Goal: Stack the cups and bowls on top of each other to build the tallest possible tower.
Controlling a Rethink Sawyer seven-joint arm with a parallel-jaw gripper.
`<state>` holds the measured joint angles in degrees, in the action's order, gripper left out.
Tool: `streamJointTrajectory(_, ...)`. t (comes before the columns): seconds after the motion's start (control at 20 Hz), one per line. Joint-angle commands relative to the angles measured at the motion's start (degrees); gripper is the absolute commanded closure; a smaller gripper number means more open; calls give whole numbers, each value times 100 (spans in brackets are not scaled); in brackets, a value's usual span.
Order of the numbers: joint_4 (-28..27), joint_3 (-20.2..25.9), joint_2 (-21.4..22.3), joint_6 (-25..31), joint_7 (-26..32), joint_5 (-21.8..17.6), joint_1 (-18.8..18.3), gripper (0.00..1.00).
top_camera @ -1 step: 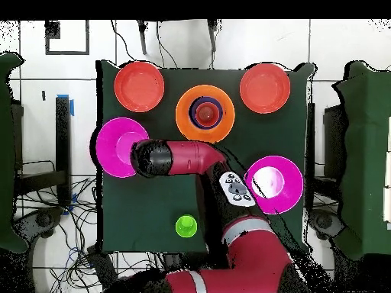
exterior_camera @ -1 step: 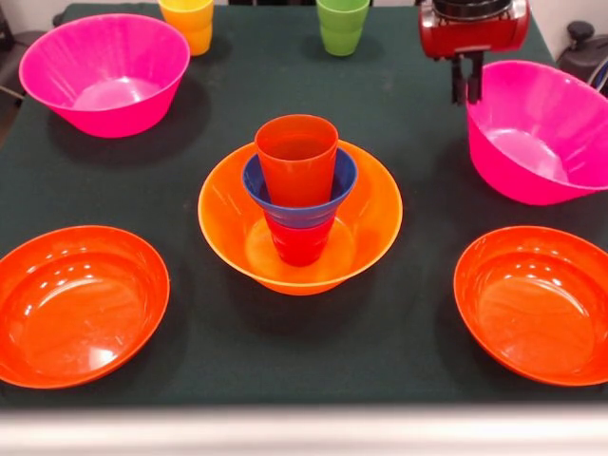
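Tower (exterior_camera @ -1 step: 299, 204) sits mid-table: lrg orange bowl (exterior_camera @ -1 step: 372, 214), red cup (exterior_camera @ -1 step: 300, 242), blue bowl (exterior_camera @ -1 step: 344, 180), orange cup (exterior_camera @ -1 step: 296, 157) on top. Gripper (exterior_camera @ -1 step: 466, 87) hangs over the rim of the pink bowl (exterior_camera @ -1 step: 546, 142), fingers near-closed, holding it afaict. Other pieces, green cup (exterior_camera @ -1 step: 342, 26) and yellow cup (exterior_camera @ -1 step: 188, 24), stand upright at the far edge; the pink bowl is in the gripper, so probably that one next.

The tower (exterior_camera @ -1 step: 299, 204) stands mid-desk: large orange bowl, red cup, small blue bowl, orange cup upright on top. Pink bowls (exterior_camera @ -1 step: 106, 73) flank it behind, shallow red-orange bowls (exterior_camera @ -1 step: 81, 304) in front; yellow cup (exterior_camera @ -1 step: 188, 23) and green cup (exterior_camera @ -1 step: 342, 25) stand upright at the far edge.
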<state>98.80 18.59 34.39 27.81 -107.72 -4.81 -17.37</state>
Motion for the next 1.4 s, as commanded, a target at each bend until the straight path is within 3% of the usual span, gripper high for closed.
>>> streamJointTrajectory(0.05,-656,723,468,1628,188,463,-359,100)
streamJointTrajectory(0.45,-1322,772,219,2215,314,361,-317,100)
streamJointTrajectory(1.05,-1263,912,201,2219,395,209,-411,100)
streamJointTrajectory(1.25,-1925,68,-281,2248,35,-742,225,100)
streamJointTrajectory(1.4,-2401,-158,-673,2162,-293,-861,534,100)
